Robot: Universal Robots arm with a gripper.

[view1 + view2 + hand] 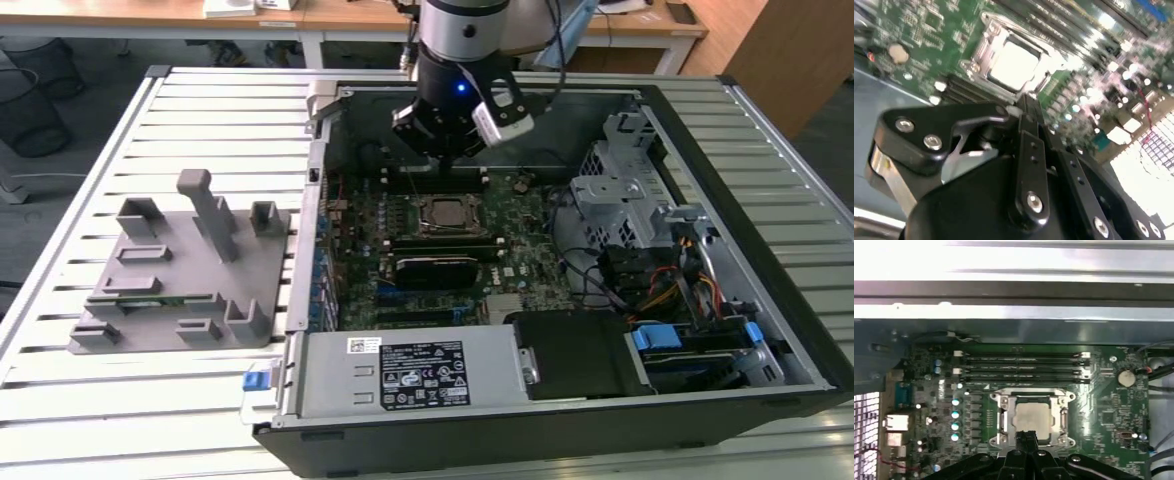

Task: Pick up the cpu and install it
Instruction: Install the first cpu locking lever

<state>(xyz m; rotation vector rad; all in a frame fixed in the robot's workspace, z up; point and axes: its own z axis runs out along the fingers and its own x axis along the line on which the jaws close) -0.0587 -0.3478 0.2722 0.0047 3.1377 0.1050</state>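
Closest to your wrist cameras is the claw point(1027, 436) itself, its black links drawn in so the fingertips point(1026, 102) meet. It looks fully closed and has hold of nothing.

Just past those tips, in both wrist views, you can see the chip point(1030, 416) lying flat in its socket point(1002, 421) on the green board point(1104, 412), with the metal frame around its edges. In the exterior view the claw point(434, 152) hangs above the open computer case point(781, 385), and the chip point(445, 213) sits below it, a little toward the camera.

My judgement is that your pick and your placement are done. You cannot tell from these views whether the frame's lever is latched. The grey block point(174, 285) sits well away from the claw, outside the case.
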